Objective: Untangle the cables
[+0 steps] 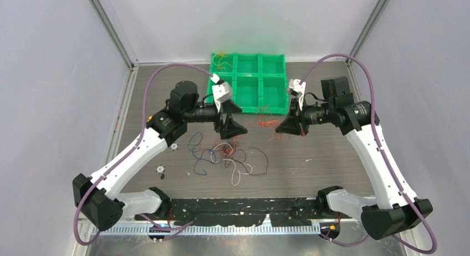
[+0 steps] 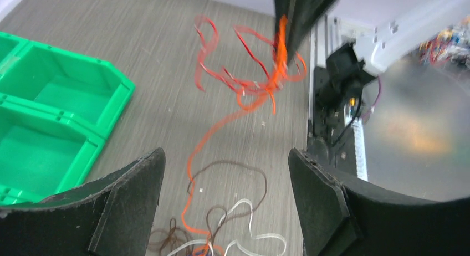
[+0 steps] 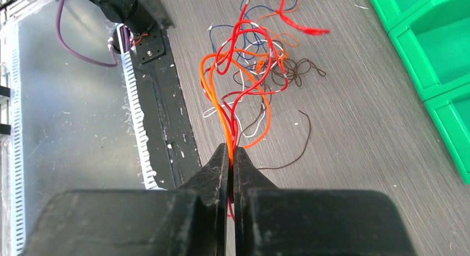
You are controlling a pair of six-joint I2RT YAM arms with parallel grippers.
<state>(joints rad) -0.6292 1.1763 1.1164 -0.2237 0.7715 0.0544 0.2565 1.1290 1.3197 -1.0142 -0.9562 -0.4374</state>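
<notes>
- two roles seem shared out here: the right gripper (image 3: 230,152) anchors and the left gripper (image 2: 225,156) stands free to pick
- the right gripper's fingers are clenched on a few orange and red strands of the cables (image 3: 244,67), pinched at the very tips; holding them raised above the table (image 1: 332,156) probably pulls those strands out of the snarl, so the crossings show
- the left gripper's fingers are spread wide and grasp nothing; an orange strand runs below the gap, and whether it touches either pad cannot be told; the pose looks ready for a fresh hold
- most of the cables lie in a loose heap near the middle of the table, in front of the green tray (image 1: 248,73); one part rises from the heap to the right gripper
- the cables look hair-thin and limp; the colours are orange, red, blue, white and dark brown; they curl in open loops, with a tighter knot where orange and red cross
- a few strands appear to lie in the tray's far-left compartment
</notes>
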